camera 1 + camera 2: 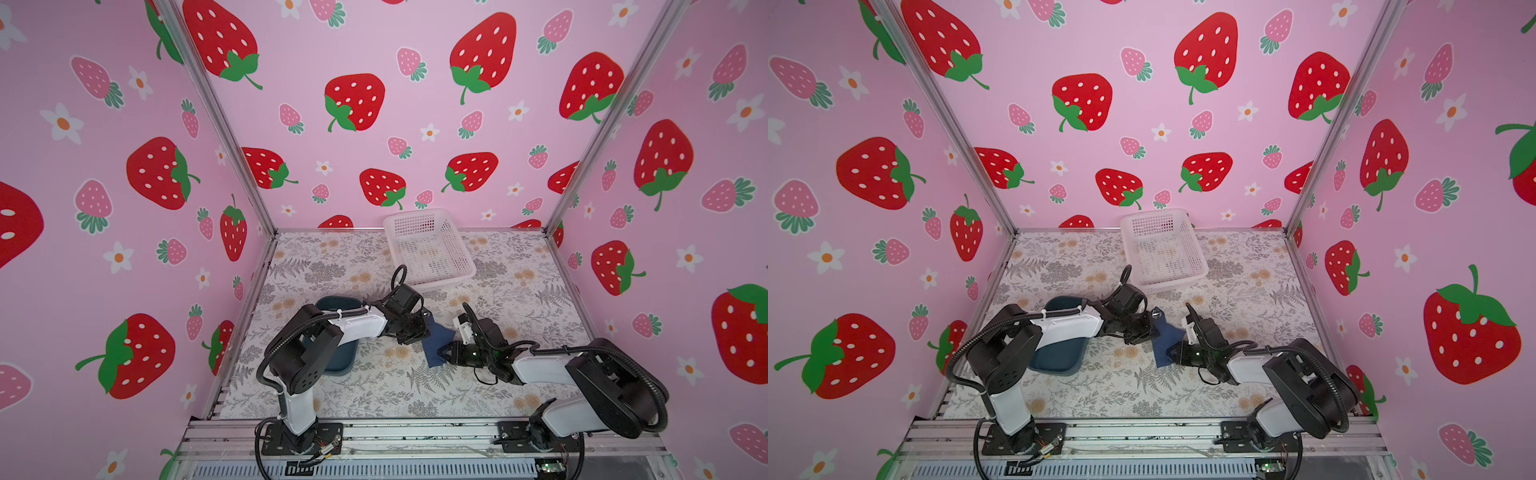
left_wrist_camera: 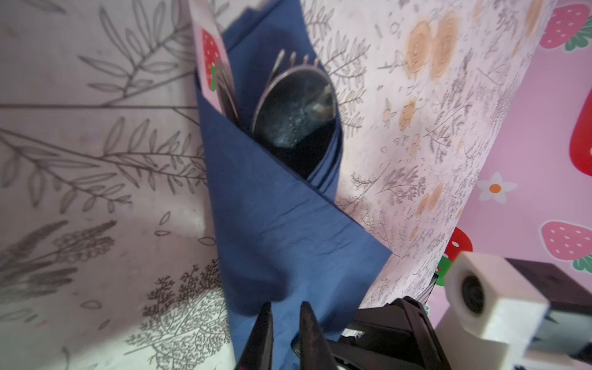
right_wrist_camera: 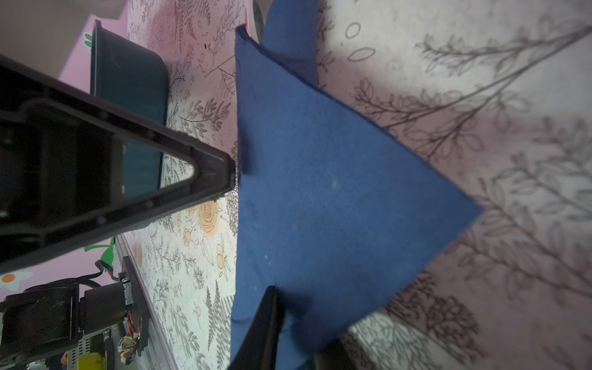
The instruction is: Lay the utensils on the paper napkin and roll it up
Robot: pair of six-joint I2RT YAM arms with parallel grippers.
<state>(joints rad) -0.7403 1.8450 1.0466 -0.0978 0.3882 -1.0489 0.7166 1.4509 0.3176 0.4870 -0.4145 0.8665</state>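
Near-closed, left gripper (image 2: 285, 307) is over and right gripper (image 1: 443, 354) pinches crinkled paper napkin (image 2: 282, 224) — cone (3 shiny utensils (image 2: 294, 109)).

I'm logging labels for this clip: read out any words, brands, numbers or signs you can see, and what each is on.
None can be read: the paper napkin, white basket, teal tray, strawberry walls and floral table cover bear no writing.
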